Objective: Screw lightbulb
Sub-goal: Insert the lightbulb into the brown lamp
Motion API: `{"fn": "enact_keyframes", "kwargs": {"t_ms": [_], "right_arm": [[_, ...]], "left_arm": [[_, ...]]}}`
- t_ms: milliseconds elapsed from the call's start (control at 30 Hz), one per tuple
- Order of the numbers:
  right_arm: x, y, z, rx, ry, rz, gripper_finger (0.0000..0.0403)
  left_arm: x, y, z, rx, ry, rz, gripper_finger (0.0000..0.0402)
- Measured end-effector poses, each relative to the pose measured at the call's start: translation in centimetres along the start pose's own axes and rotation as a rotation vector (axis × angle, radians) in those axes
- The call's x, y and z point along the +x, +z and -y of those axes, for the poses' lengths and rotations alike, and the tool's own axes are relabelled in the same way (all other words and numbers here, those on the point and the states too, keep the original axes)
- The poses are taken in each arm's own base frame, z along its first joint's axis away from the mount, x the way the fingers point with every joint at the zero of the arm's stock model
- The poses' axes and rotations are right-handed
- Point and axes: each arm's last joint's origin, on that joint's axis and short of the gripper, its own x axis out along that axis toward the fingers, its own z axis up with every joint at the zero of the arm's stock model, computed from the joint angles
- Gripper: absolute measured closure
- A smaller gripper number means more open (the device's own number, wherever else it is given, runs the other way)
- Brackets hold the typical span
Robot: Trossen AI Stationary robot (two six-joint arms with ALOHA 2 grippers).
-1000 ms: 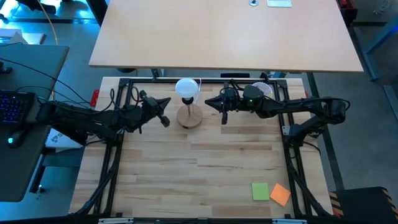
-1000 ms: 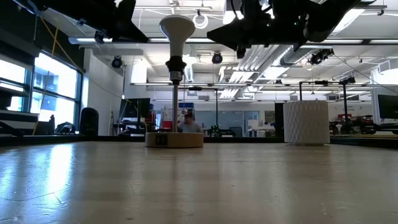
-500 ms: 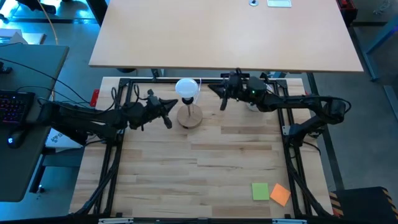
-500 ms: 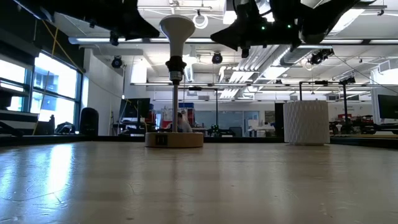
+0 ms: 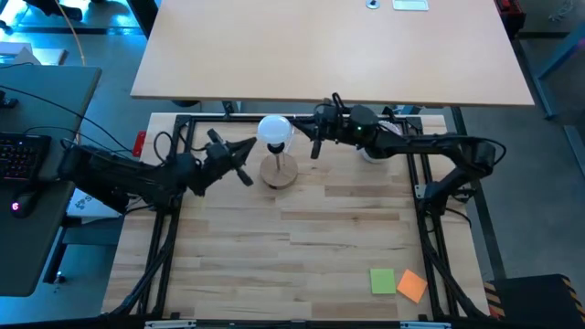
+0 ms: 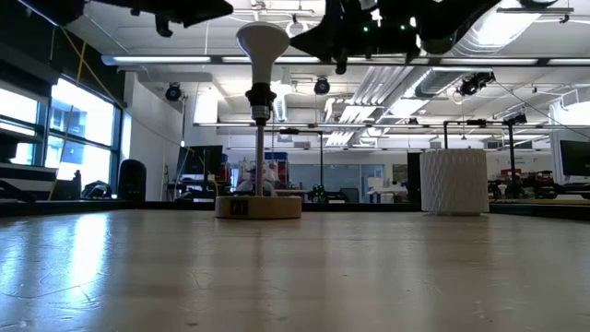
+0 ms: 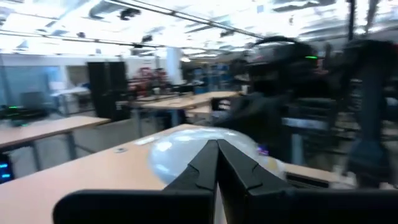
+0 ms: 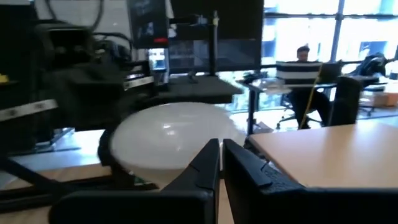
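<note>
Since the earlier frames the right arm has swung leftward along the top of the high view, bringing the right gripper [image 5: 315, 146] just beside the small white frosted lightbulb [image 5: 274, 130], while the left gripper [image 5: 245, 163] has risen a little, left of centre. The bulb stands upright in the black socket post of the round wooden stand [image 5: 280, 172] on the pale wooden desk [image 5: 302, 247], upper centre of the frame; a white ribbed cup [image 6: 453, 182] sits to the right. To finish well, I judge, the jaws must part, settle evenly around the globe, and twist gently without tilting the post. Both pairs of jaws are closed, empty, touching nothing.
</note>
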Motion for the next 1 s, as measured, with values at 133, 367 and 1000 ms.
{"fn": "enact_keyframes", "kwargs": {"t_ms": [133,367,1000], "right_arm": [[0.8,0.0,-1.0,0.013,0.029,-0.046,0.0387],[1.1,0.2,-3.9,0.018,0.113,-0.055,0.0387],[-0.6,1.4,-3.0,-0.063,-0.12,-0.155,0.0387]], "left_arm": [[0.9,-0.5,-0.9,0.009,0.058,-0.012,0.0401],[2.2,-1.4,-2.5,0.014,0.151,-0.035,0.0401],[0.6,-0.6,-0.6,0.047,0.024,-0.038,0.0401]]}}
